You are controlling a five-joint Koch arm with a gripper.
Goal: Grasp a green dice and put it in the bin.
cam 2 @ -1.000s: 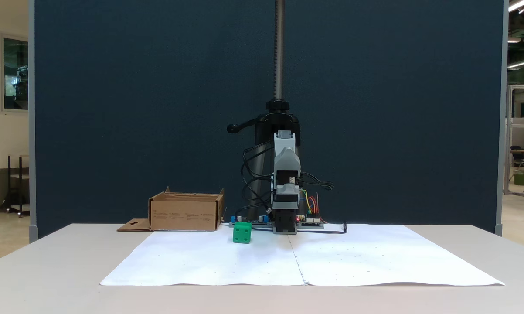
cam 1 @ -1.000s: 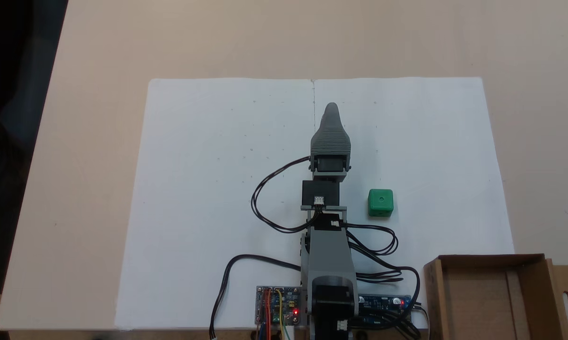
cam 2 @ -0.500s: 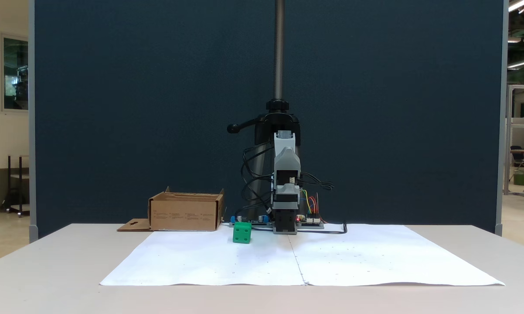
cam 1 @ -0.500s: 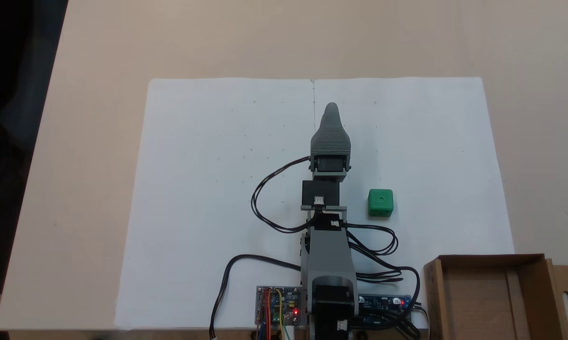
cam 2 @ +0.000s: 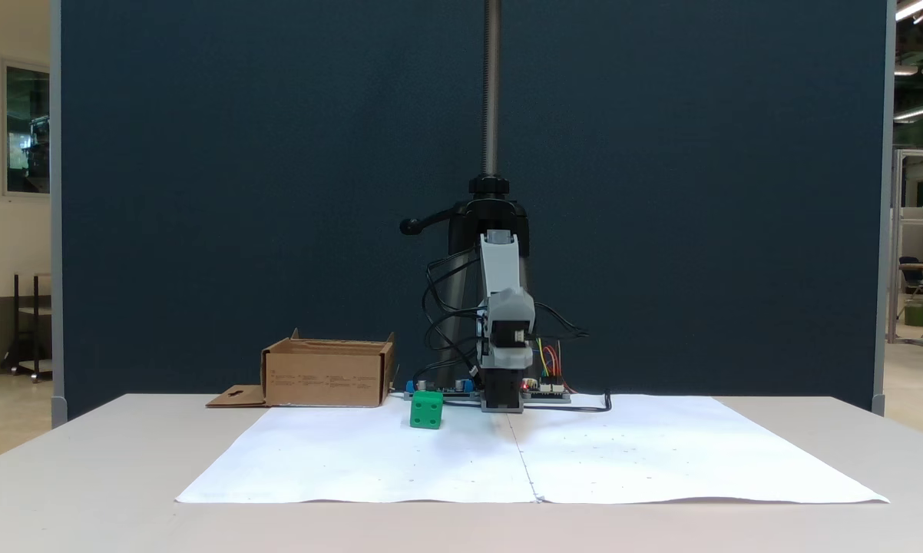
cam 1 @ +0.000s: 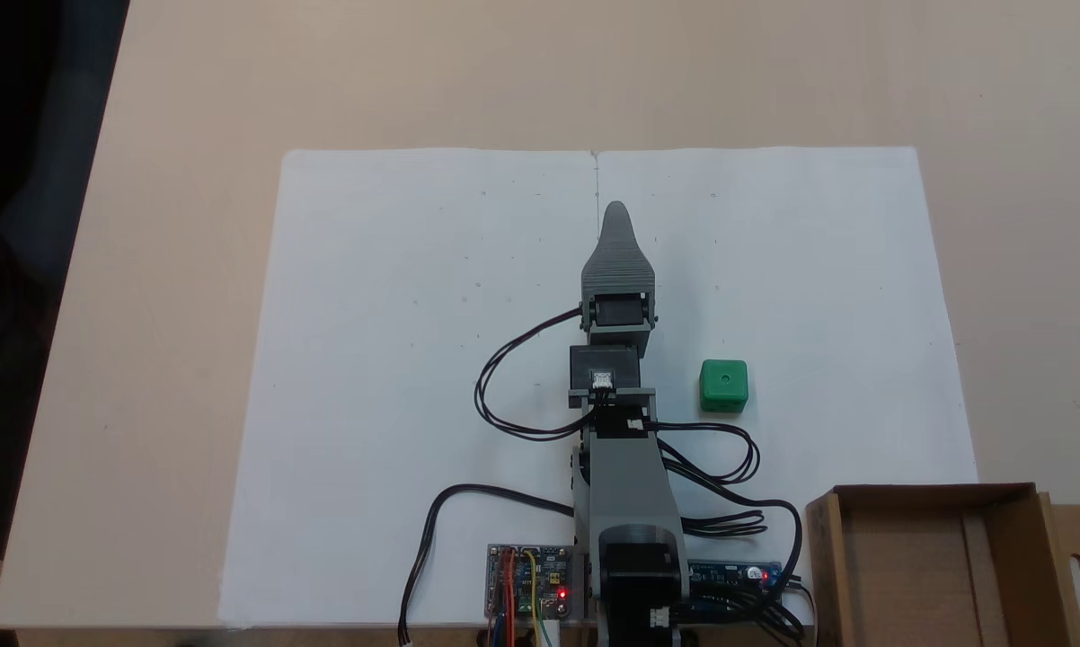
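Gripper (cam 1: 616,211) above paper (cam 1: 396,377), tip pointing away from base; jaws stacked one behind other, opening cannot tell; holds nothing visible. Dice (cam 1: 723,386) on paper, right of arm, apart from it. Bin (cam 1: 1007,503) at bench (cam 1: 190,108) corner near base. Print on bin wall (cam 2: 323,379) unreadable.

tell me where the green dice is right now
The green dice sits on the white paper, right of the arm in the top-down fixed view, apart from the box.
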